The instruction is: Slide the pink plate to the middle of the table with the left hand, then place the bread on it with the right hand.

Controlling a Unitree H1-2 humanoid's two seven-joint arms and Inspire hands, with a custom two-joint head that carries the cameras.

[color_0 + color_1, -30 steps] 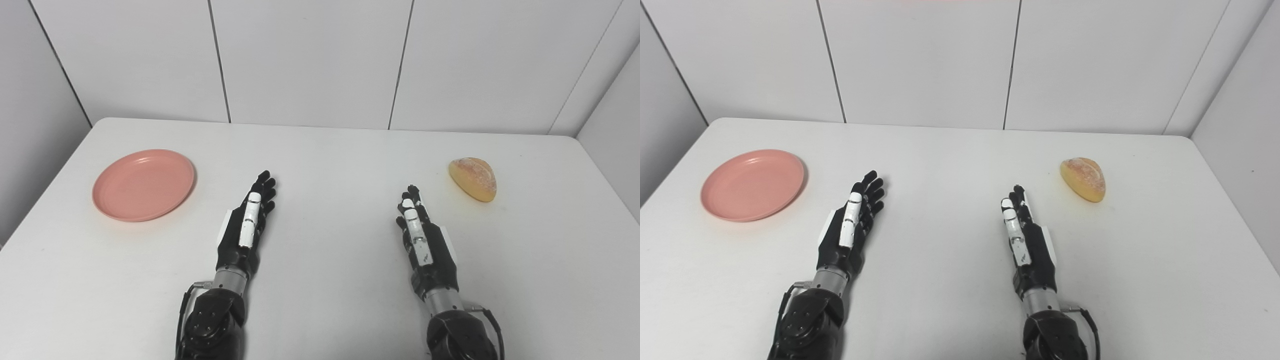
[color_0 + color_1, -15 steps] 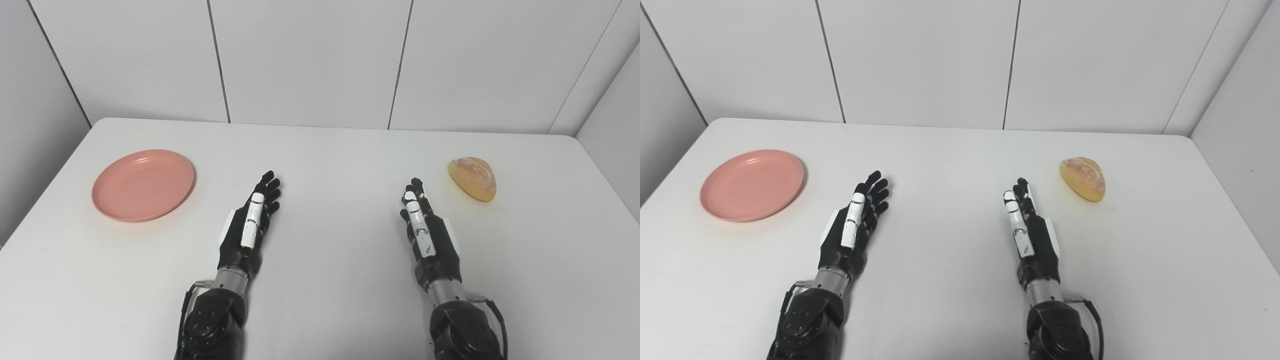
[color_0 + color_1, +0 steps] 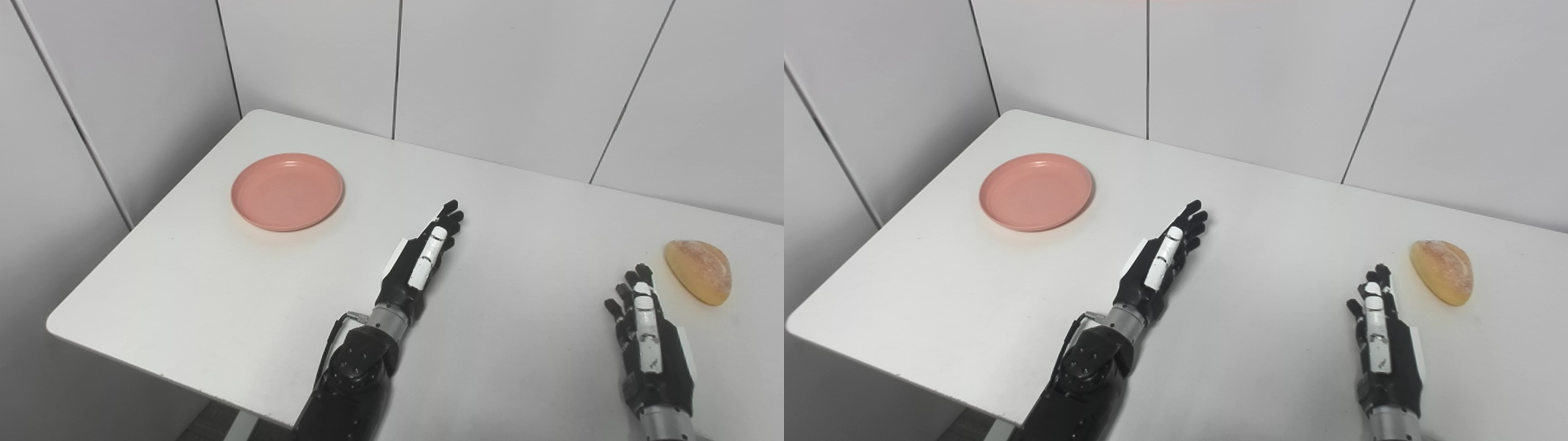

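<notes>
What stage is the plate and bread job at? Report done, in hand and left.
Done: nothing. The pink plate sits near the table's far left corner, and the bread lies bare at the right.
In hand: nothing held. The left hand is open, short of the plate; the right hand is open, beside the bread.
Left: slide the plate to the middle, then put the bread on it.

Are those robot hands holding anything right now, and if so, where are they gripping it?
Nothing is held. The left hand and right hand are open, apart from the pink plate and the bread.
</notes>
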